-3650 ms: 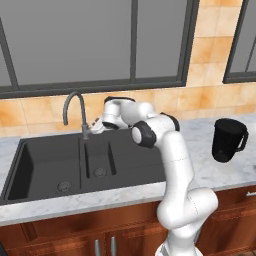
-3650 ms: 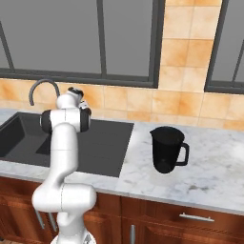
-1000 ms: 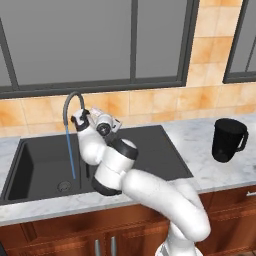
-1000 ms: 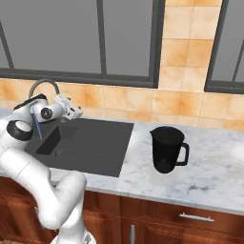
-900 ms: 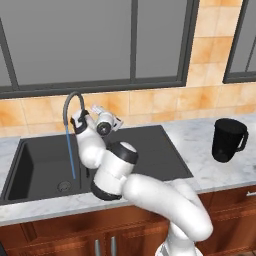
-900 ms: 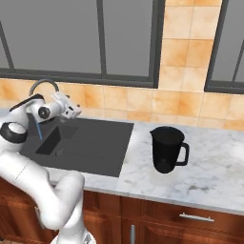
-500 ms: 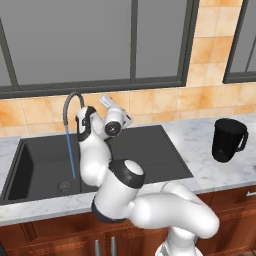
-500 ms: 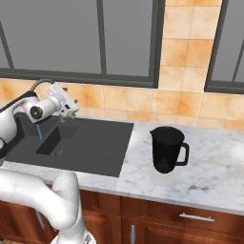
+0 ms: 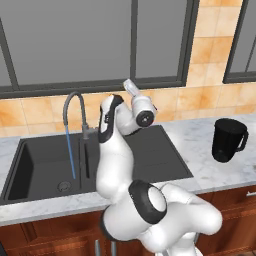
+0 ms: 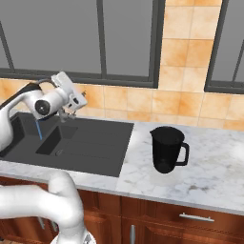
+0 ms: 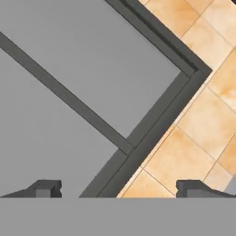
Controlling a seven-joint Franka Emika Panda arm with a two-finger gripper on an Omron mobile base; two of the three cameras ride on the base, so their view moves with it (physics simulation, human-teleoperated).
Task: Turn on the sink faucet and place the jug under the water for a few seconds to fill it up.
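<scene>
**Tap running, jug waiting on the counter**

The water (image 9: 72, 156) is on: a thin blue stream drops straight from the arched spout of the sink faucet (image 9: 75, 114) into the large basin of the black sink (image 9: 150, 165), landing just beside the drain. Nothing stands under it, and I can make out no pooled water in the basin.

The hand (image 11: 117, 188) is raised and turned away from the sink, looking up at the window frame (image 11: 152, 129) and the orange wall tiles (image 11: 203, 124). Its 2 fingertips (image 11: 45, 188) stand spread wide with nothing between them. From the right base view the hand (image 10: 71, 97) hangs in the air near the faucet, well apart from the jug.

The jug (image 10: 167, 150) stands upright on the marble counter (image 10: 214, 176), to the right of the sink and clear of its edge, with its loop handle (image 10: 183, 155) pointing away from the basin. From the left base view the jug (image 9: 227, 140) sits far over on the right. I cannot see into it well enough to tell what it holds; my guess is that it is empty.

It looks rigid and smooth, so it should not give under a grip, but the tapered wall may let the fingers slide. I would take it by the rim or the handle. It will probably feel light at first and grow heavier once it is filling, so a firm hold matters.
</scene>
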